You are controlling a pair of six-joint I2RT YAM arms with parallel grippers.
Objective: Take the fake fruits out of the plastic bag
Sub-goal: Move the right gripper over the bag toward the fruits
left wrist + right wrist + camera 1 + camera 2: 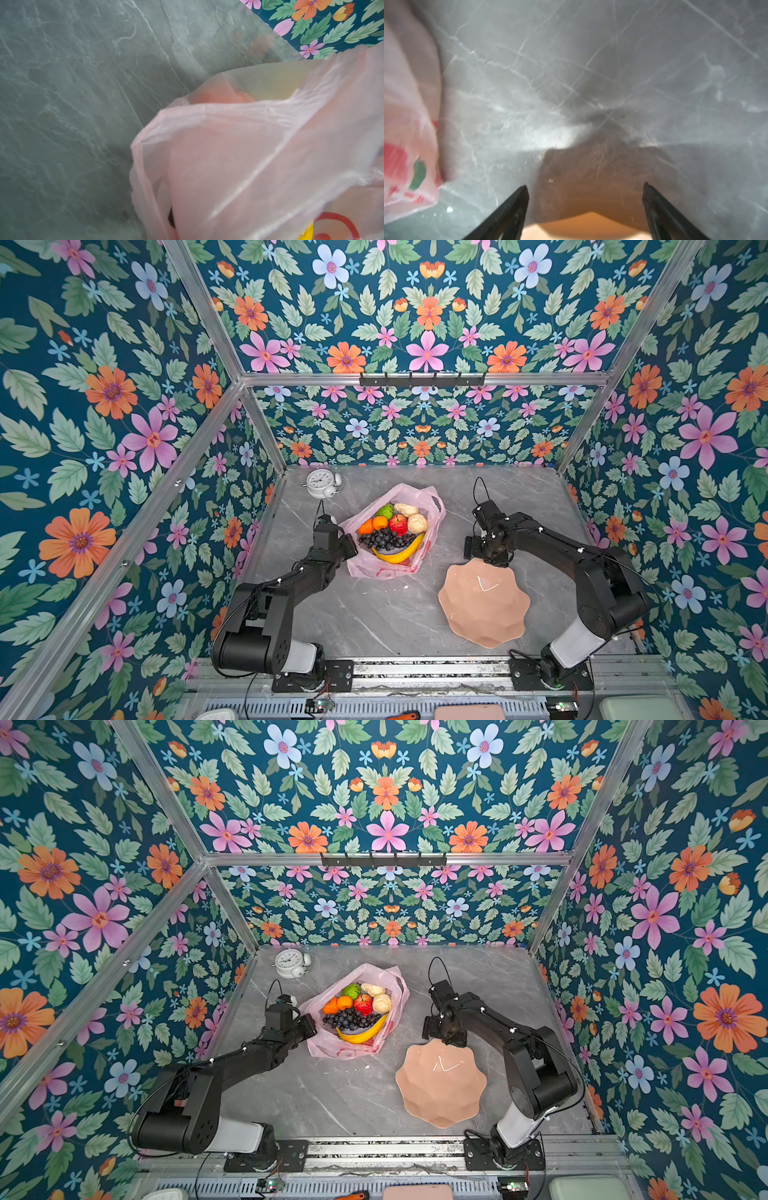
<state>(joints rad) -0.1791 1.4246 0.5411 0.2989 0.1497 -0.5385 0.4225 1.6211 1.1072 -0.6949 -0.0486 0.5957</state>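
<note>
The pink plastic bag (432,506) (397,986) lies open at mid-table with the fake fruits inside: a red apple (398,523), two oranges (380,522), a green fruit (385,511), two cream pieces (417,523), dark grapes (384,539) and a banana (401,553). My left gripper (348,545) (309,1025) is shut on the bag's left rim. In the left wrist view the bag film (249,155) covers the jaws. My right gripper (496,560) (584,187) stands open and empty over the far rim of the bowl, to the right of the bag (409,124).
A scalloped peach-pink bowl (484,605) (440,1085) (591,224) sits empty at the front right. A white alarm clock (322,482) stands at the back left corner. Flowered walls close the table on three sides.
</note>
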